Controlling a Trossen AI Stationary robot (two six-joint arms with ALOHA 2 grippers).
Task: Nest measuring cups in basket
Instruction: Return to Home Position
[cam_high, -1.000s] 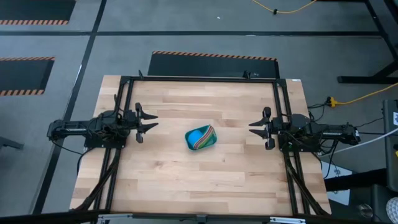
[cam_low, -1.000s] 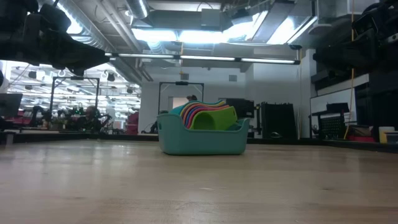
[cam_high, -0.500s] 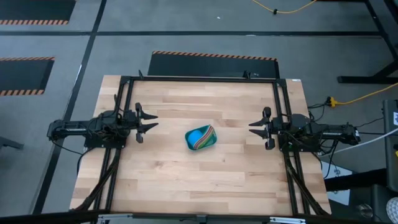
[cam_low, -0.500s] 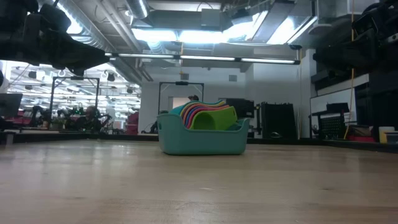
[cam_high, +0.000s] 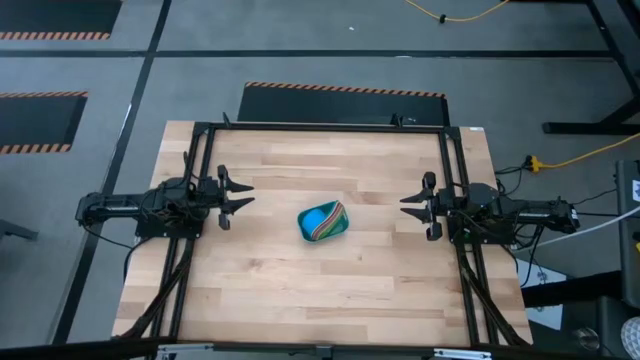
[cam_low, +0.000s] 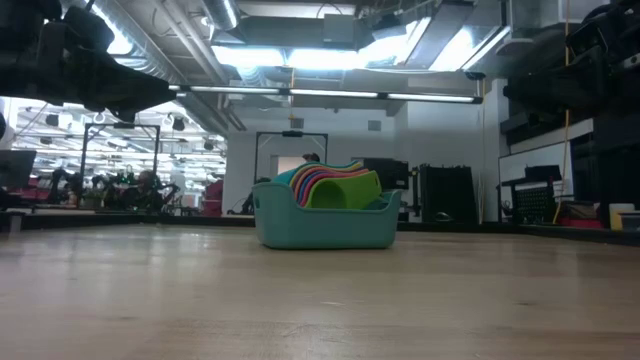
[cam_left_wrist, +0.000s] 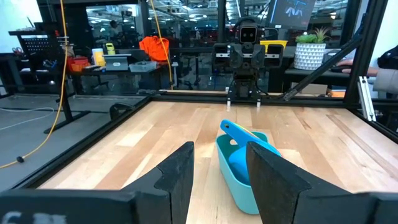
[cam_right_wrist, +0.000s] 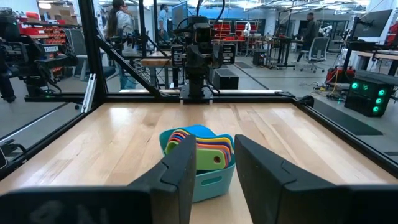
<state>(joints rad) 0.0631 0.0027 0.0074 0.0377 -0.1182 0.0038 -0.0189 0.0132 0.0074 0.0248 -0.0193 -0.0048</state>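
The teal basket (cam_high: 323, 221) sits on its base near the middle of the table, also seen in the low view (cam_low: 326, 225). The measuring cups (cam_right_wrist: 200, 147) stand nested inside it, their coloured handles fanned above the rim (cam_low: 335, 183); a blue cup handle (cam_left_wrist: 239, 131) shows on the left side. My left gripper (cam_high: 237, 192) hovers open at the table's left side, well apart from the basket. My right gripper (cam_high: 416, 206) hovers open at the right side, also apart. Each points at the basket.
A black frame (cam_high: 320, 127) runs around the wooden table (cam_high: 300, 290). Bare wood lies on every side of the basket. Beyond the far edge, the room holds benches, equipment and people (cam_right_wrist: 121, 25).
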